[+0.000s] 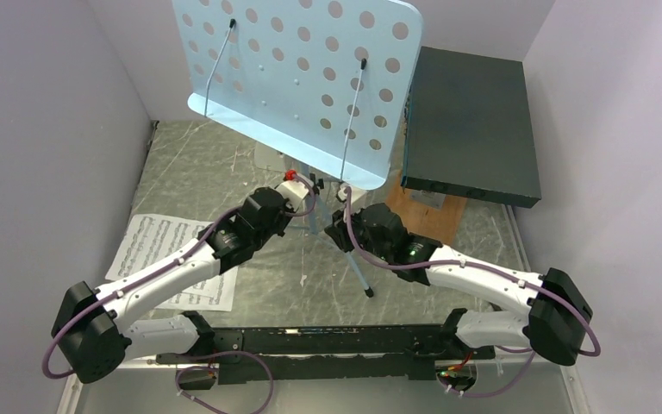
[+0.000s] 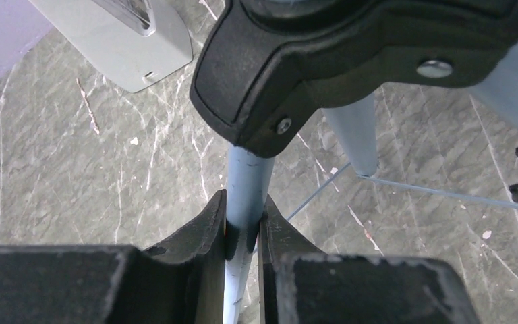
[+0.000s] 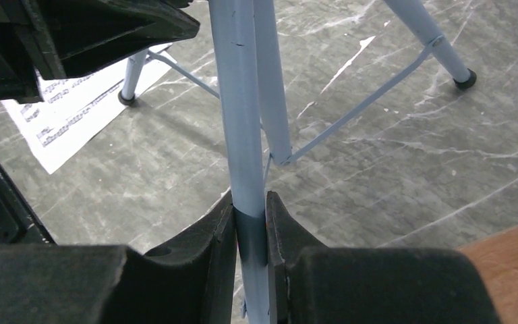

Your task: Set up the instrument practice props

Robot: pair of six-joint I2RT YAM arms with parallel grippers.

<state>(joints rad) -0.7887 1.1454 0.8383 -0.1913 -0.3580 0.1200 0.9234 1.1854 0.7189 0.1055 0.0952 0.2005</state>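
The light blue perforated music stand [image 1: 302, 78] stands upright at the back middle, and one tripod foot [image 1: 369, 293] reaches toward me. My left gripper [image 1: 308, 195] is shut on a light blue tube of the stand [image 2: 246, 182], just below its black hub [image 2: 351, 54]. My right gripper [image 1: 341, 213] is shut on one of the stand's tripod legs from the right. The printed sheet-music pages [image 1: 164, 259] lie flat at the left and also show in the right wrist view [image 3: 61, 115]. The grey-white metronome [image 2: 128, 40] stands behind the stand, mostly hidden under its desk [image 1: 267, 158].
A big dark box [image 1: 470, 121] sits on a wooden board [image 1: 427, 216] at the back right, close to the stand's desk. Lilac walls close in the left, right and back. The stand's feet [image 3: 467, 81] rest on the grey marbled table [image 1: 198, 164].
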